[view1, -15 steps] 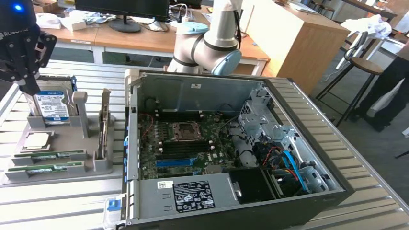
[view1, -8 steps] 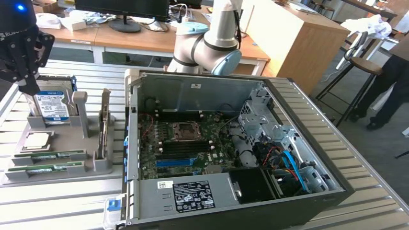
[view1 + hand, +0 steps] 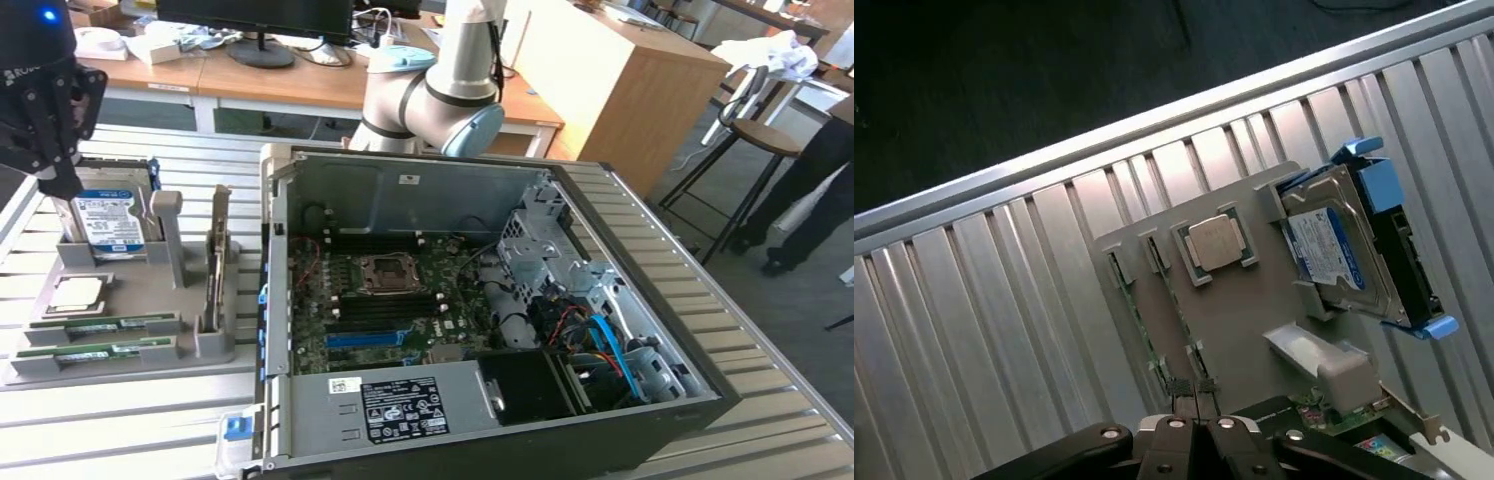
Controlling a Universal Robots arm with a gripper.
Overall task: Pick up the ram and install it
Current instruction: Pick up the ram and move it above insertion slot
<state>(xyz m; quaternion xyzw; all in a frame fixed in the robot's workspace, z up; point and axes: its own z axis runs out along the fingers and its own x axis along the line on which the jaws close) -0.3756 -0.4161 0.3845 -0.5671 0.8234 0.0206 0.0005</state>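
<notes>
The arm rises from its base behind the case [image 3: 400,190] and reaches across to the exterior view's left. There the gripper [image 3: 60,185] hangs point-down over the far end of the tray [image 3: 147,300], just above the hard drive [image 3: 110,220]. In the wrist view the fingers [image 3: 1184,415] are pressed together with nothing between them: clenched and empty.

The grey tray lies on the slatted table [image 3: 134,420], beside the case on the exterior view's left. It holds five parts:
- one hard drive, standing on edge in blue rails at the far end
- one expansion card [image 3: 218,260], upright in a slot on the side nearest the case
- one CPU [image 3: 78,292], flat in its square pocket
- two green sticks in parallel grooves at the near end, the first ram [image 3: 104,326] and the second ram [image 3: 96,352]

Both rams sit seated in the tray, well apart from the gripper.

The case lies open on its side. Inside are the motherboard [image 3: 387,300] with a bare CPU socket [image 3: 384,272], one blue slot [image 3: 363,338] and a power supply [image 3: 400,405] along the near wall.

A person [image 3: 814,180] stands by a stool [image 3: 763,135] at the exterior view's right.
</notes>
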